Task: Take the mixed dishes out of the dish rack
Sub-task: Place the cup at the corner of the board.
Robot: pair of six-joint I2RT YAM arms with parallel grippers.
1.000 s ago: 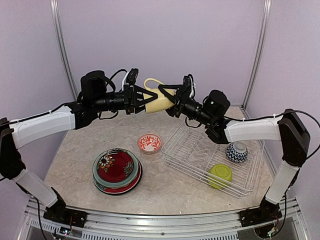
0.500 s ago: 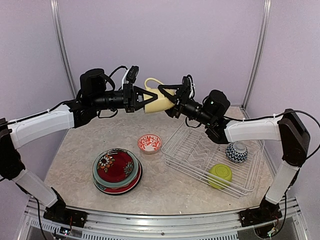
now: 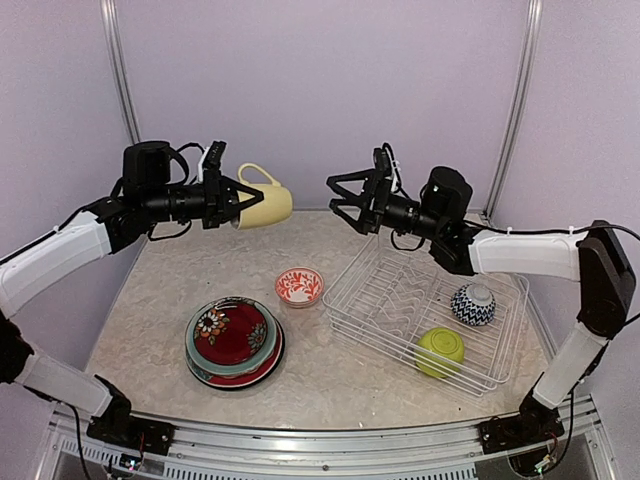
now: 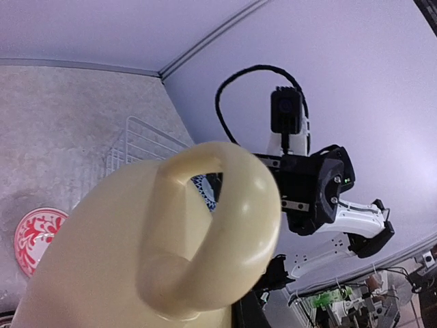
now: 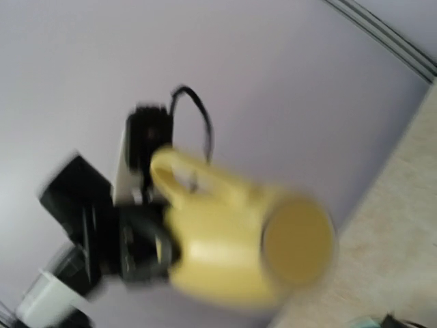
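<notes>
**One mug aloft in the left jaws, two bowls in the rack**

One pale yellow mug [image 3: 262, 207] hangs in mid-air on its side, with its handle uppermost and its base pointing away from the left gripper [image 3: 233, 203]. The jaws are clamped on the mug's rim. In the left wrist view the handle and body fill the picture, so the contact itself is hidden there.

Straight out beyond the mug's base, well apart from it, the right gripper [image 3: 338, 196] faces it with jaws spread wide and nothing between them. Below and behind those open jaws lies the dish rack [image 3: 385, 295]. It holds an upturned blue-white bowl [image 3: 473, 303] and a lime green bowl [image 3: 441, 351].

Below the left jaws, toward the arm bases, a stack of floral plates [image 3: 233, 340] rests on the table [image 3: 160, 290]. A red-white bowl [image 3: 299, 287] sits between that stack and the rack.

The main risk is probably the grip. A pinch on the rim alone leaves the whole mug hanging out past the fingertips, so a quick swing or wrist turn could make it pivot or slip. A fall from up here onto the table or the plates could chip ceramic. If the jaws part while the mug lies tilted, it would likely roll, perhaps into the red-white bowl. The right jaws, dropping toward the rack, could snag a prong or wire and drag the rack.
</notes>
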